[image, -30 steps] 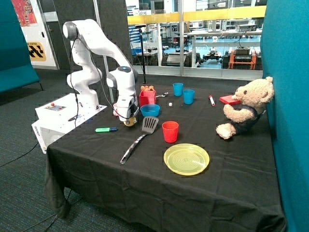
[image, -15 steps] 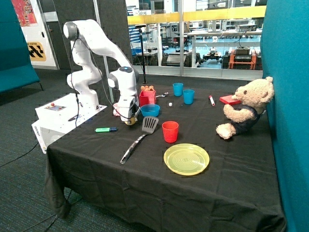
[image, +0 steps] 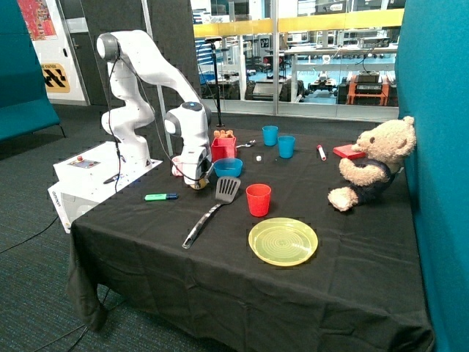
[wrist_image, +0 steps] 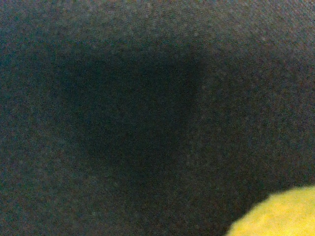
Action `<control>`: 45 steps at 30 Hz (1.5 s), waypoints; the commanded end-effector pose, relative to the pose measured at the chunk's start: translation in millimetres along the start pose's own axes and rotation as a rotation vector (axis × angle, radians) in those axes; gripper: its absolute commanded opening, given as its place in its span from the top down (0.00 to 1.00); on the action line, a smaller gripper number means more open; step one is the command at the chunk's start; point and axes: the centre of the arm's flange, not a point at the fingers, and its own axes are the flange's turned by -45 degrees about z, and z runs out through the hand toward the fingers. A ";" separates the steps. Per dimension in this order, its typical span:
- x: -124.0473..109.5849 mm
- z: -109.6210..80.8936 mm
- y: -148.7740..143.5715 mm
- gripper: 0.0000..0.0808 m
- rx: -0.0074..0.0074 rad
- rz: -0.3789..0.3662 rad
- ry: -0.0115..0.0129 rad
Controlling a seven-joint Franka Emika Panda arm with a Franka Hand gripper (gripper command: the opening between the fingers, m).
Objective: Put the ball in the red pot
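The pale yellow ball (image: 196, 185) sits low against the black cloth, right under my gripper (image: 193, 179), which hangs straight down over it. In the wrist view only an edge of the ball (wrist_image: 278, 214) shows, with dark cloth filling the rest. Whether the ball rests on the cloth or is held just above it cannot be told. The red pot (image: 223, 147) stands a short way behind, past the blue bowl (image: 228, 167), with orange things poking out of its top.
A pink-and-white mug (image: 176, 167) stands just behind the gripper. A grey spatula (image: 212, 209), a green marker (image: 161, 196), a red cup (image: 258, 199) and a yellow plate (image: 283, 240) lie nearer the front. Two blue cups (image: 278, 141), a red block (image: 346, 152) and a teddy bear (image: 374, 163) are farther off.
The gripper has edged slightly down and toward the blue bowl. The ball still shows right beneath it.
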 end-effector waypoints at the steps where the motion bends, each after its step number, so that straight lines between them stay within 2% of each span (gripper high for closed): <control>1: 1.9 0.9 -1.7 1.00 -0.0012 -0.004 -0.0020; 17: 8.7 -8.1 -14.4 1.00 -0.0012 -0.028 -0.0020; 35: 19.4 -46.9 -34.9 1.00 -0.0011 -0.080 -0.0021; 45: 31.0 -65.7 -56.4 1.00 -0.0011 -0.128 -0.0021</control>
